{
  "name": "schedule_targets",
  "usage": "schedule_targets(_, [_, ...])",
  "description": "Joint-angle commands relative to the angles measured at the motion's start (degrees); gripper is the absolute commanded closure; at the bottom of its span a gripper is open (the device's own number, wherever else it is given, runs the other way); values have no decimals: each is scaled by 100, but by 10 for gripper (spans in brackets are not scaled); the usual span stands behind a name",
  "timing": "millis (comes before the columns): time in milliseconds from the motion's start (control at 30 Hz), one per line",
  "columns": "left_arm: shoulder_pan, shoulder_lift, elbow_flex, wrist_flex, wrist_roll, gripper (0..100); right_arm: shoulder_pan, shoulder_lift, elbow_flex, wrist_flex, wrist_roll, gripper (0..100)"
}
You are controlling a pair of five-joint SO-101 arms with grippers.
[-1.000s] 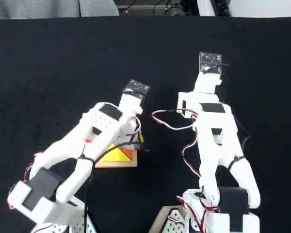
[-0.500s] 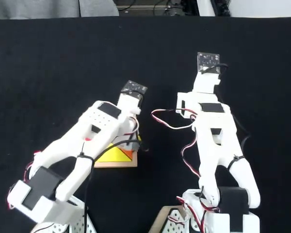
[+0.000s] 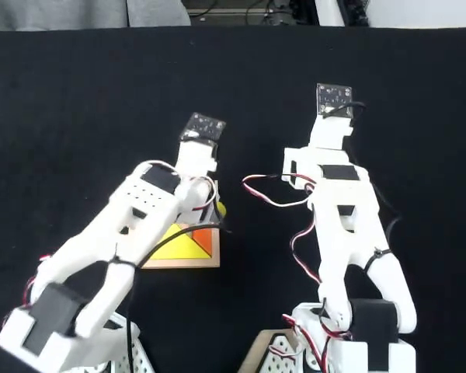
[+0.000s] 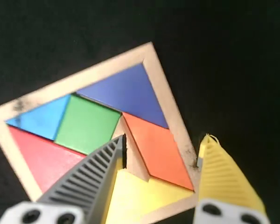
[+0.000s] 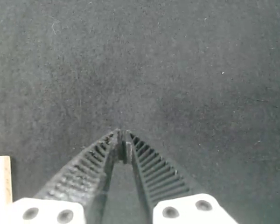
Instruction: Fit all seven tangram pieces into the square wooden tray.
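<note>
While I stand over the black table (image 3: 78,93), the two white arms take up only part of it. The left arm (image 3: 140,225) leans across the square wooden tray (image 3: 179,263), which lies about midway between front and back, left of the middle. The right arm (image 3: 342,225) stretches straight out over bare cloth, well apart from the tray.

Seen from its wrist, the left gripper (image 4: 164,139) hangs wide open above the tray with nothing in it. Its grey finger (image 4: 93,177) is over the inside and its yellow finger (image 4: 221,172) is just past the rim (image 4: 158,79). The right gripper (image 5: 121,140) is closed tight on nothing above the cloth.

Inside the tray lie a dark blue triangle (image 4: 126,91), a red triangle (image 4: 39,156), a yellow triangle (image 4: 140,196), an orange parallelogram (image 4: 158,149), a green square (image 4: 86,123) and a light blue triangle (image 4: 42,119). A small patch of bare wood (image 4: 133,161) shows between green, orange and yellow.
</note>
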Motion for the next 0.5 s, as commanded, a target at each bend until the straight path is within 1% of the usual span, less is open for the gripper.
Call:
schedule_targets(0, [-40,519,-92,-185,44,737,-79,-13,-347,-97,70,988])
schedule_targets(133, [-48,615,-409,193,44,737,-79,-13,-347,-97,70,988])
schedule_targets(333, [-101,536,-576,290,53,737,-79,-13,-347,-97,70,987])
schedule_targets(367, [-189,387,-752,554,26,737,-79,-13,-347,-97,70,987])
schedule_targets(467, [-646,-536,-1771,1749,0,737,-79,-13,-347,-97,70,987])
